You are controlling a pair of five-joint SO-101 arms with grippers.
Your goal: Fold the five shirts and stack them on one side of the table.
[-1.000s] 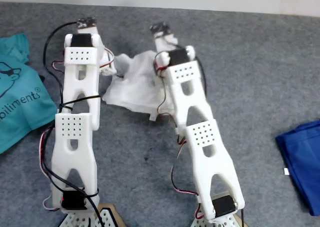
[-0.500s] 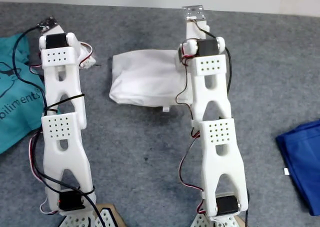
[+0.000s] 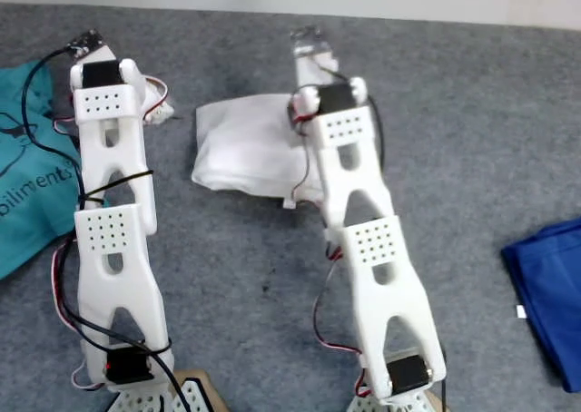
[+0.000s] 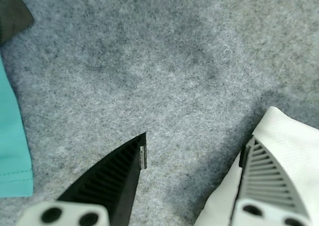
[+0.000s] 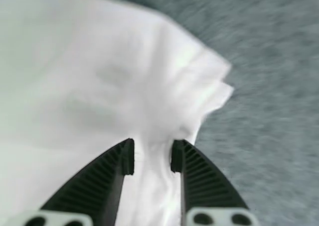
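On the grey table [image 3: 227, 276], a teal shirt [image 3: 27, 176] lies at the left edge and a blue shirt [image 3: 549, 285] at the right. The white shirt [image 3: 245, 149] sits partly folded between the arms. The right gripper [image 5: 152, 149] is letting go of its bunched cloth. The left gripper [image 4: 194, 151] gapes wide and empty just beside it. The fold looks unfinished, so the next move probably calls for squaring it.

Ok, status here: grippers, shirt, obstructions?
Left gripper open over carpet, beside white shirt. Right gripper opening on white shirt, mid-table. Teal shirt and blue shirt lie off at the sides.
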